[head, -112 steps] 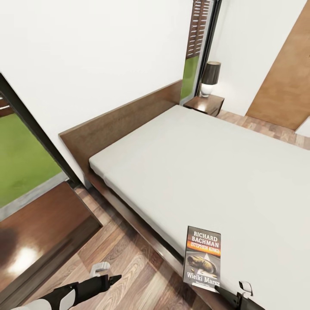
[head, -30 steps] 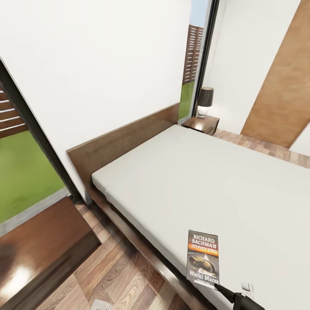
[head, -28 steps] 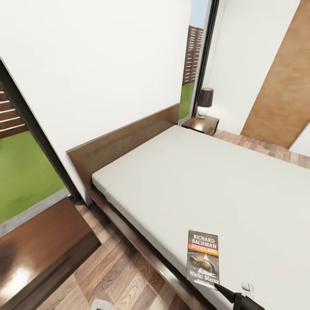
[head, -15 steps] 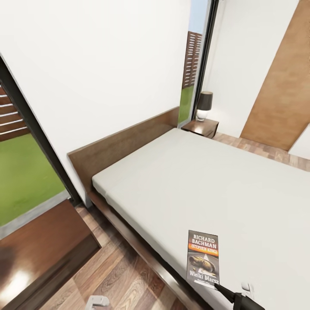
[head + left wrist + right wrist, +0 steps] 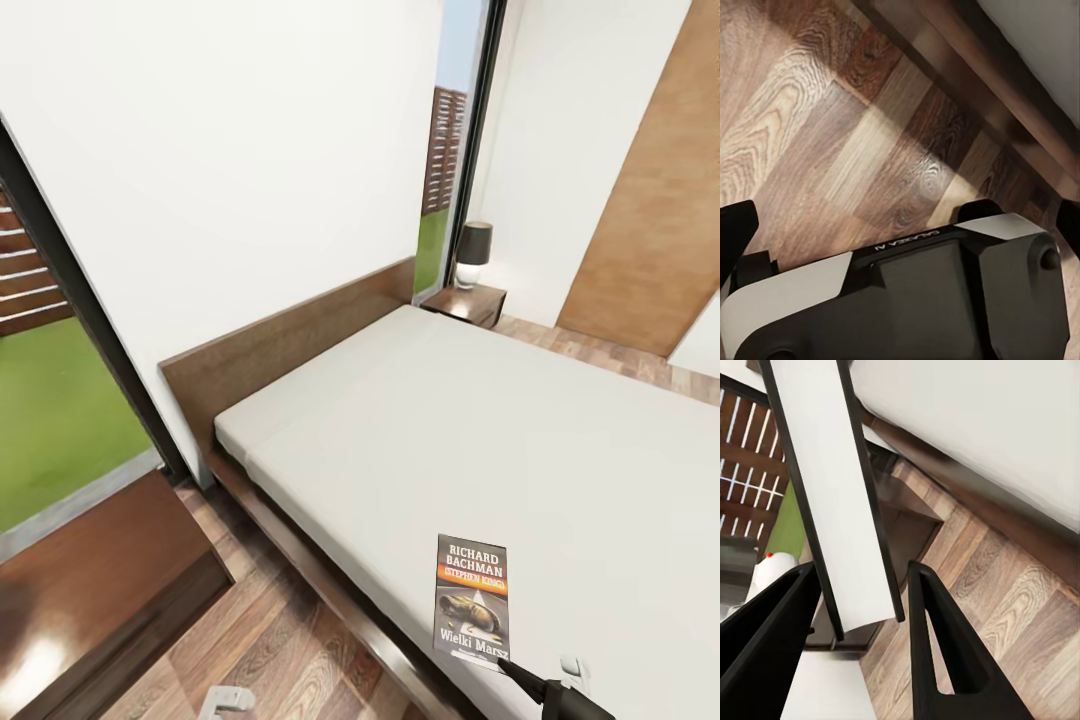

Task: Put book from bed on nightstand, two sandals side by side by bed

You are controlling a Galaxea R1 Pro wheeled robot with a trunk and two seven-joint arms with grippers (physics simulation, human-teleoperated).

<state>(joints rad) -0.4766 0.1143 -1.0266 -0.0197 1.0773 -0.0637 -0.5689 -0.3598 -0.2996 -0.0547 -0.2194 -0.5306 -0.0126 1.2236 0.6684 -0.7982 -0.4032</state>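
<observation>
Progress of the task, head and wrist views. The book (image 5: 472, 600) is held up in the air by the right gripper, cover toward the head camera. The right gripper (image 5: 862, 645) has its two dark fingers (image 5: 937, 652) on either side of the book's pale edge, gripping it. The far nightstand (image 5: 468, 301), carrying a lamp (image 5: 472, 252), stands at the far corner of the headboard (image 5: 290, 345), well apart from the book. A second dark wooden surface (image 5: 90, 570) lies at the bed's near side. The left gripper (image 5: 224, 703) hangs over the floor (image 5: 832, 142); its opening cannot be told. By this evidence, the book transfer is at its carrying stage, and the sandal placement remains.
</observation>
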